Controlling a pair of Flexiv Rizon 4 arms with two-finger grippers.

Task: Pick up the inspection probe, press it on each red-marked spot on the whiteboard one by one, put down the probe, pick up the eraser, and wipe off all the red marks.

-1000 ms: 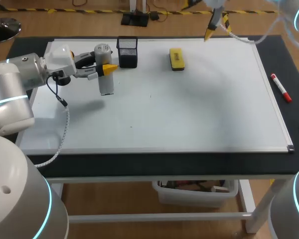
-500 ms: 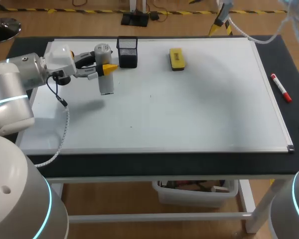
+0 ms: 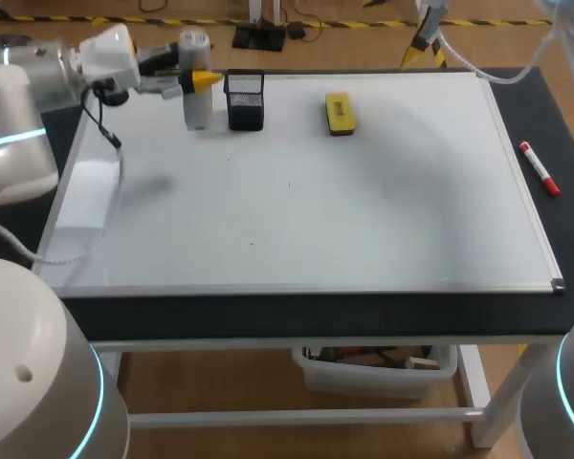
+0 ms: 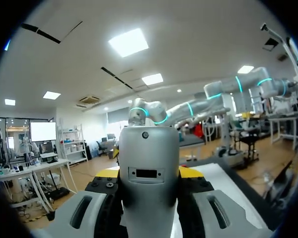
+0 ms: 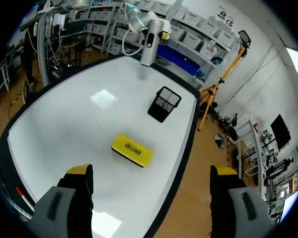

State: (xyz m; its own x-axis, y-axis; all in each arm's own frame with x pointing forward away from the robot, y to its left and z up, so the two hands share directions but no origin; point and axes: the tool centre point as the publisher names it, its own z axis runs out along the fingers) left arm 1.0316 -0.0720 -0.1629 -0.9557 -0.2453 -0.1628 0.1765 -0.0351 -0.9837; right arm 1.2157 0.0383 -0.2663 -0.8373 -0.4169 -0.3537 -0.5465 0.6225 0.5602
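The inspection probe (image 3: pixel 196 105), a grey cylinder, hangs upright over the whiteboard's (image 3: pixel 316 220) far left corner, just left of the black mesh holder (image 3: pixel 245 100). My left gripper (image 3: pixel 195 78) is shut on its upper part. In the left wrist view the probe (image 4: pixel 149 183) fills the gap between the yellow-tipped fingers (image 4: pixel 191 172). The yellow eraser (image 3: pixel 340 112) lies flat near the board's far edge. My right gripper (image 3: pixel 421 43) hangs open above that far edge, and in its own view the eraser (image 5: pixel 132 149) lies below the open right gripper (image 5: pixel 151 171). I see no red marks on the board.
A red marker (image 3: pixel 539 168) lies on the black tabletop right of the whiteboard. The mesh holder (image 5: pixel 164 104) stands between the eraser and the probe (image 5: pixel 149 42). Most of the board's near and middle surface is bare white.
My left arm has lifted the probe and carried it toward the board's far edge, to the left of the mesh holder. The right gripper has drawn back a little and then held still.
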